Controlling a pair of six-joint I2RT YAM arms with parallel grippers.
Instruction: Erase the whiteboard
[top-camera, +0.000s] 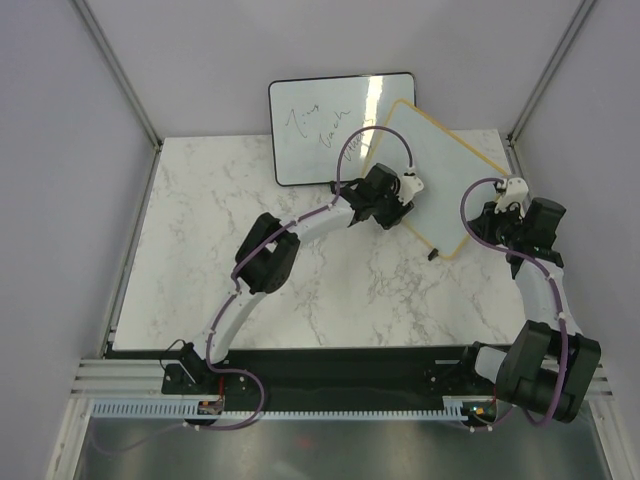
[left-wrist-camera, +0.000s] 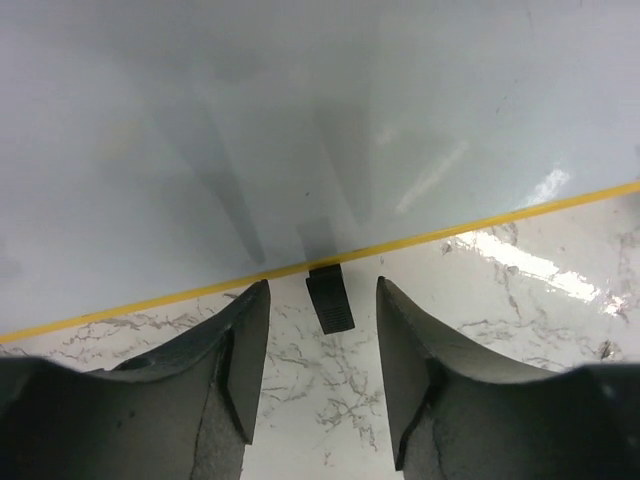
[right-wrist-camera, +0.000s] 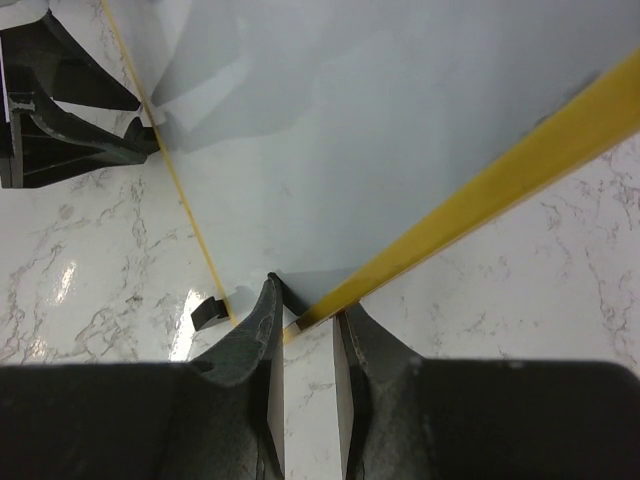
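The tan-framed whiteboard (top-camera: 455, 185) lies turned at an angle on the marble table, its far corner over the black-framed board. Its surface looks blank in the left wrist view (left-wrist-camera: 300, 130) and the right wrist view (right-wrist-camera: 400, 130). My left gripper (top-camera: 405, 188) is open and empty, low over the board's near-left edge. The yellow frame and one black foot (left-wrist-camera: 330, 300) lie just ahead of its tips (left-wrist-camera: 322, 285). My right gripper (top-camera: 512, 188) is at the board's near-right edge, close to the near corner. Its jaws (right-wrist-camera: 308, 300) are closed on the frame's edge.
A black-framed whiteboard (top-camera: 320, 130) with handwriting lies at the table's far edge, partly under the tan one. Another black foot (top-camera: 432, 255) sticks out at the tan board's near corner. White walls and metal posts surround the marble table (top-camera: 200, 230).
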